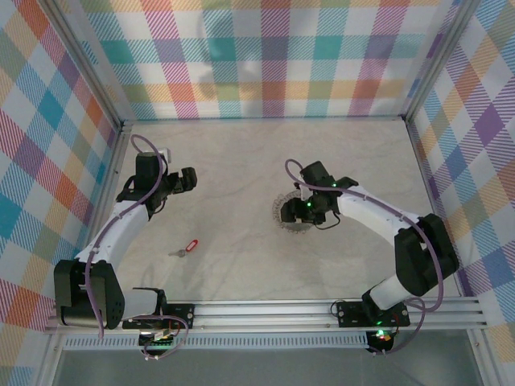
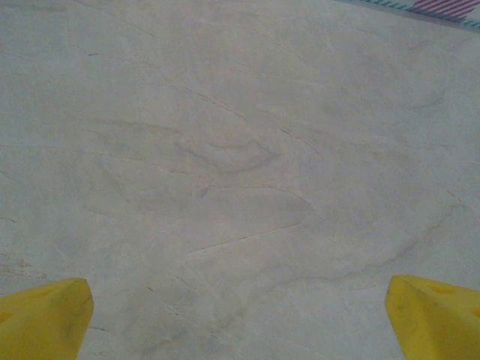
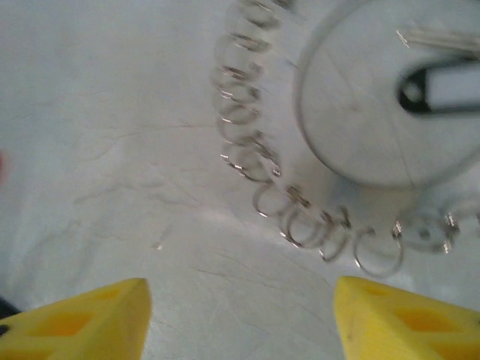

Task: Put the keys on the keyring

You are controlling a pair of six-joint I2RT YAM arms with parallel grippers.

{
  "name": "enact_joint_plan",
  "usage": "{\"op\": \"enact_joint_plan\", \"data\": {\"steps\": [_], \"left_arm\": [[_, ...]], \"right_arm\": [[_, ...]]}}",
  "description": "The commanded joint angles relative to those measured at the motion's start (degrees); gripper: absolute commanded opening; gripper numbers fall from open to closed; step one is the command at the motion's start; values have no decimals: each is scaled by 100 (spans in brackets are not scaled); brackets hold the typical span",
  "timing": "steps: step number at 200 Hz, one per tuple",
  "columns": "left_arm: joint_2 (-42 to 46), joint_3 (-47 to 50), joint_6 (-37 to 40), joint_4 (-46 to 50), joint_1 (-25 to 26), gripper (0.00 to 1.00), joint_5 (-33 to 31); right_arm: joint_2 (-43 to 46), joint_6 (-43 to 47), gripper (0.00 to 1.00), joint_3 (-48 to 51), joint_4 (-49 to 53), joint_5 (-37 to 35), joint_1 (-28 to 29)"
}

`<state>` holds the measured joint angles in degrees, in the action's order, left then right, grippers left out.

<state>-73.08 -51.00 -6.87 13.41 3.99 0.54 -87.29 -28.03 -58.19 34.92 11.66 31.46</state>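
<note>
The keyring (image 1: 284, 214) lies mid-table, a flat grey ring edged with several small wire loops (image 3: 247, 161). A key with a black tag (image 3: 442, 86) rests inside the ring's centre. Another key with a red tag (image 1: 191, 245) lies on the table to the left, its small metal blade (image 1: 177, 253) pointing mostly toward the left wall. My right gripper (image 1: 298, 212) hovers low over the keyring's right side. In the right wrist view its yellow fingertips (image 3: 240, 315) stand apart over bare table, just short of the loops. My left gripper (image 1: 187, 178) is open at the back left, above bare table (image 2: 240, 319).
Checked cloth walls (image 1: 265, 56) close in the table on the back, left and right. A metal rail (image 1: 265, 310) with both arm bases runs along the near edge. The table surface (image 1: 233, 161) is pale and creased.
</note>
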Motion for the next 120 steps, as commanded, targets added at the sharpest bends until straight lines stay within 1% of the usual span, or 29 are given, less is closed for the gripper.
{"op": "enact_joint_plan", "data": {"steps": [1, 22, 41, 63, 84, 105, 112, 120], "left_arm": [[-38, 53, -68, -32, 25, 100, -20], [-60, 47, -83, -23, 23, 100, -28], [-47, 60, -78, -13, 40, 100, -53], [-43, 72, -67, -14, 45, 100, -97], [-28, 59, -64, 7, 58, 100, -80], [20, 75, -49, 21, 78, 100, -123], [40, 86, -42, 28, 91, 100, -137], [61, 97, -33, 30, 100, 100, -160]], "right_arm": [[-46, -1068, 56, 83, 250, -193, -16], [-238, -1050, 48, -137, 564, -480, -17], [-339, -1055, 38, -116, 532, -442, -17], [-336, -982, 38, -142, 565, -533, -22], [-220, -808, 38, -162, 647, -891, -151], [12, -576, 36, -24, 639, -1635, -258], [57, -480, 35, 21, 601, -1709, -308], [47, -390, 33, 38, 576, -1633, -361]]}}
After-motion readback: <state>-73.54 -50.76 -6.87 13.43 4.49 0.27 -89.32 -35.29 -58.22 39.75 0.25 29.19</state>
